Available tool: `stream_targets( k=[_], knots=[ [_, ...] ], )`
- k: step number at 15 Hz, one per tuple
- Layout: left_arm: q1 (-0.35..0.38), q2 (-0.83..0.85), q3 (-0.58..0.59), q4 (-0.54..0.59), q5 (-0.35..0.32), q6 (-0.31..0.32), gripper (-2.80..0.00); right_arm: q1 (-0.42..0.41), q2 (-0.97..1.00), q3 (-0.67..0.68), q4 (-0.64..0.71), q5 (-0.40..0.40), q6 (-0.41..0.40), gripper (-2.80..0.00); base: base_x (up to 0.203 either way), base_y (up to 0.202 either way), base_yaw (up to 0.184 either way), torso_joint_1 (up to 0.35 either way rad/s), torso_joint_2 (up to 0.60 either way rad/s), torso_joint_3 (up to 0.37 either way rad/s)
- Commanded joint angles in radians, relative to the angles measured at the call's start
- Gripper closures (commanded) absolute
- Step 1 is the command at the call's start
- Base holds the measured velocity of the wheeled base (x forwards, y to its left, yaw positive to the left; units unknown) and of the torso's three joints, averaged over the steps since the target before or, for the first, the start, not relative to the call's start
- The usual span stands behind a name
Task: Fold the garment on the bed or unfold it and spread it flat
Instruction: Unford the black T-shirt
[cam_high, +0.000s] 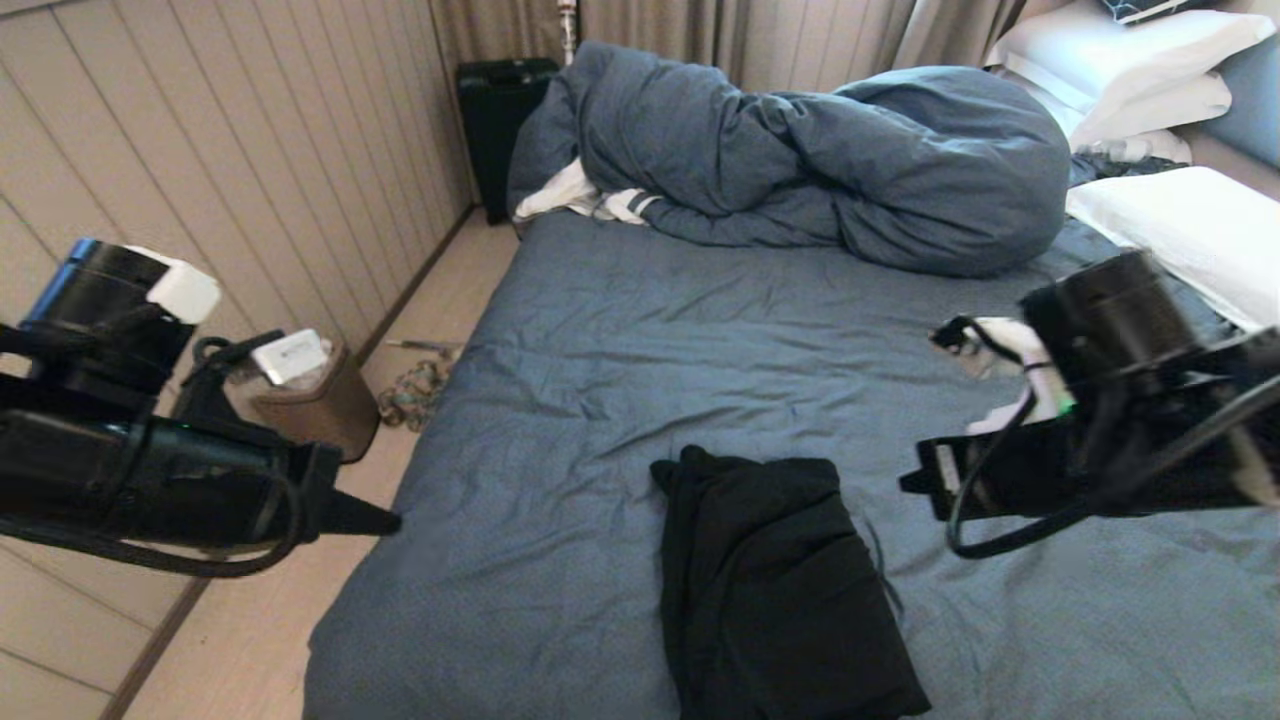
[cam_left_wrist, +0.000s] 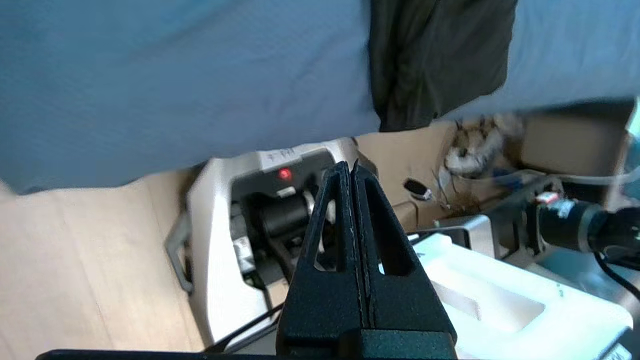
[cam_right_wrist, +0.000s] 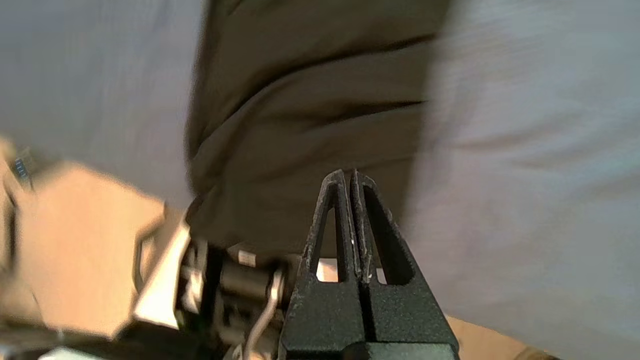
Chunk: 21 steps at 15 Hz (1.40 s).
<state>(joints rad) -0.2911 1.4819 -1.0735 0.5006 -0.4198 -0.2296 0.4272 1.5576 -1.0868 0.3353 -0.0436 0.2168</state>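
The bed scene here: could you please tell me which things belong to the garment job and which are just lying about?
Belong to the job:
- garment, black, folded on the sheet
- bed
- left gripper, shut, empty
- right gripper, shut, empty

Just lying about:
- duvet, bunched
- pillows
- bin on the floor
- black case by the wall

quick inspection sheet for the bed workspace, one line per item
surface: bed, wrinkled blue-grey sheet.
job's things: garment, black, folded at the bed's near edge, not spread flat.
clutter: bunched duvet and white pillows at the far end.
grippers: left gripper shut and empty, off the bed's left side; right gripper shut and empty, above the garment.
cables: black cable looping under the right arm.
surroundings: brown bin on the floor, panelled wall, curtains.
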Motion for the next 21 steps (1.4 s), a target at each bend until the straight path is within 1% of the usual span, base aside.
stream_targets(
  k=[1, 3, 4, 6, 9, 10, 13, 16, 18, 21],
  knots=[
    [-0.020, 0.098, 0.021, -0.058, -0.024, -0.011, 0.00, 0.108, 0.146, -0.024, 0.001, -0.028, 0.016, 0.00, 0.000, 0.000, 0.000, 0.000, 0.00, 0.000],
    [-0.008, 0.102, 0.063, -0.137, -0.026, -0.030, 0.00, 0.199, 0.197, -0.030, 0.000, -0.046, 0.036, 0.00, 0.000, 0.000, 0.000, 0.000, 0.00, 0.000],
    [0.014, 0.099, 0.081, -0.159, -0.025, -0.032, 0.00, 0.230, 0.232, -0.032, -0.001, -0.052, 0.042, 0.00, 0.000, 0.000, 0.000, 0.000, 0.00, 0.000],
    [0.038, 0.101, 0.104, -0.185, -0.032, -0.033, 0.00, 0.266, 0.311, -0.042, -0.004, -0.077, 0.048, 0.00, 0.000, 0.000, 0.000, 0.000, 0.00, 0.000],
    [0.072, 0.113, 0.122, -0.198, -0.049, -0.031, 0.00, 0.291, 0.429, -0.096, -0.021, -0.176, 0.051, 0.00, 0.000, 0.000, 0.000, 0.000, 0.00, 0.000],
    [0.075, 0.113, 0.124, -0.205, -0.056, -0.031, 0.00, 0.300, 0.453, -0.106, -0.040, -0.201, 0.052, -2.80, 0.000, 0.000, 0.000, 0.000, 0.00, 0.000],
    [0.084, 0.111, 0.137, -0.212, -0.068, -0.030, 0.00, 0.308, 0.515, -0.178, -0.075, -0.216, 0.050, -2.80, 0.000, 0.000, 0.000, 0.000, 0.00, 0.000],
    [0.084, 0.107, 0.143, -0.211, -0.069, -0.028, 0.00, 0.327, 0.571, -0.243, -0.068, -0.224, 0.040, -2.80, 0.000, 0.000, 0.000, 0.000, 0.00, 0.000],
    [0.084, 0.104, 0.150, -0.214, -0.069, -0.028, 0.00, 0.329, 0.618, -0.280, -0.063, -0.246, 0.037, -2.80, 0.000, 0.000, 0.000, 0.000, 0.00, 0.000],
    [0.084, 0.097, 0.158, -0.215, -0.080, -0.027, 0.00, 0.329, 0.672, -0.322, -0.061, -0.252, 0.036, -2.80, 0.000, 0.000, 0.000, 0.000, 0.00, 0.000]
  ],
)
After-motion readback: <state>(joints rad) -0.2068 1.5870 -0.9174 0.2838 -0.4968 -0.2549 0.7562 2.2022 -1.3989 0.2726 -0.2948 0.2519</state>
